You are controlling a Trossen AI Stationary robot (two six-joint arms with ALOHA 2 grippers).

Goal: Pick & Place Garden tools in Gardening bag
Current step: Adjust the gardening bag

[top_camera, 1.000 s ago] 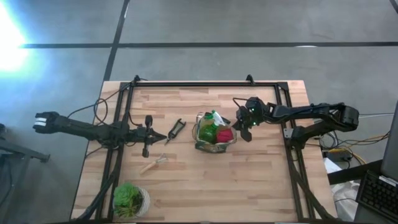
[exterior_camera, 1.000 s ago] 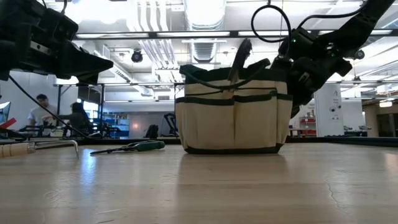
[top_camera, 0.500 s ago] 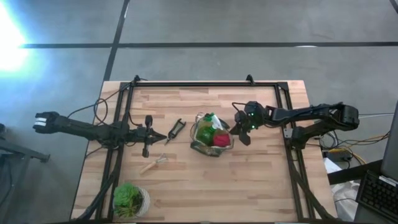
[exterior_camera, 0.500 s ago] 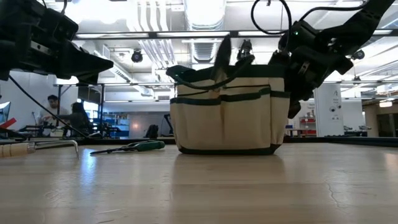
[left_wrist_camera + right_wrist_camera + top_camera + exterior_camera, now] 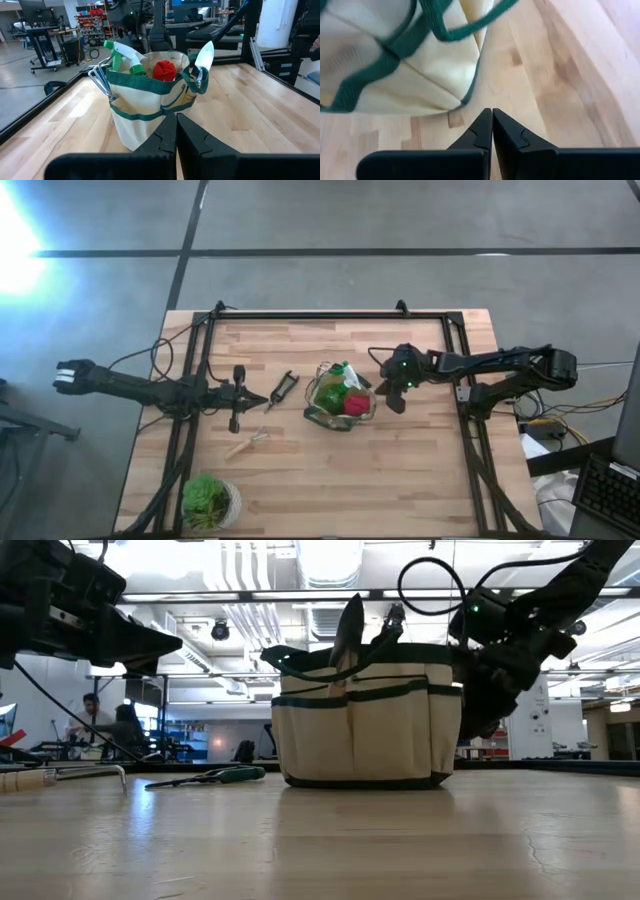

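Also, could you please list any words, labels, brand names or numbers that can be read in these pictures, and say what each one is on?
No text can be read in any view.
Gardening bag: plain fabric with green trim, no print or label showing.
Green spray bottle and trowel in the bag: no legible marking.
Shelves and equipment in the room behind the table: any signs or labels are too small and blurred to read.

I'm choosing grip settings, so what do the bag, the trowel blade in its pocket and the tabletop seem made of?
Bag: cream woven fabric with green webbing trim, matte; the walls sag.
Trowel blade: probably polished metal; it glints bright silver.
Tabletop: light wood planks, smooth with a low sheen; grain and joints show.
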